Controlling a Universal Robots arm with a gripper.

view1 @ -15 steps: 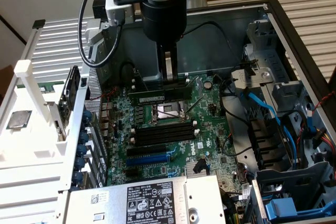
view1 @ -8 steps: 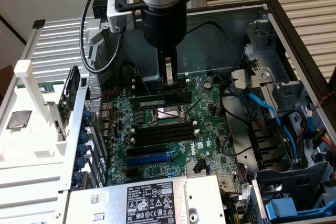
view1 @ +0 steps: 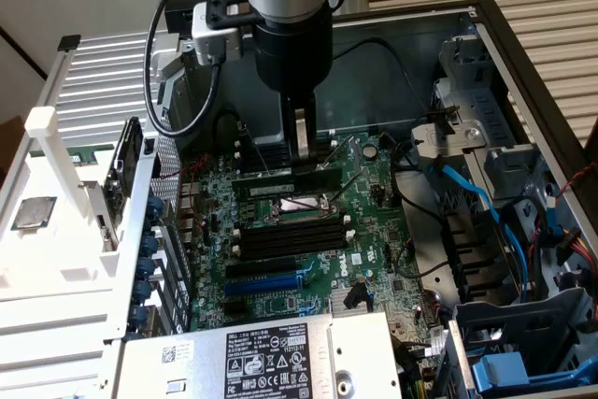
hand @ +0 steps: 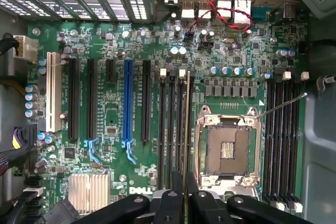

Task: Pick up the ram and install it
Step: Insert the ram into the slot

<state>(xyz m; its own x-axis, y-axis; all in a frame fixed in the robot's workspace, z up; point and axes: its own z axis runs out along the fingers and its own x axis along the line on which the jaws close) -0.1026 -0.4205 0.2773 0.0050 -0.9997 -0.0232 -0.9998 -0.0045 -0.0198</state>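
Note:
The ram (view1: pixel 271 181) is a thin dark-green stick held level and on edge over the motherboard (view1: pixel 360 249). My gripper (view1: pixel 301 163) comes straight down from above and is shut on its middle. In the wrist view the ram (hand: pixel 187 124) shows edge-on as a thin line running out from between my gripper (hand: pixel 185 192) fingers. It runs parallel to the black memory slots (hand: pixel 170 129), between them and the CPU socket (hand: pixel 227 150). I cannot tell whether it touches a slot. A second bank of memory slots (hand: pixel 281 140) lies on the socket's other side.
A blue expansion slot (view1: pixel 266 282) and black ones lie beyond the memory slots. The power supply (view1: pixel 271 357) sits at the case's near edge. A drive cage (view1: pixel 486 137) and blue cables (view1: pixel 467 193) fill the exterior view's right. A thin wire lever (hand: pixel 283 103) sticks out from the socket.

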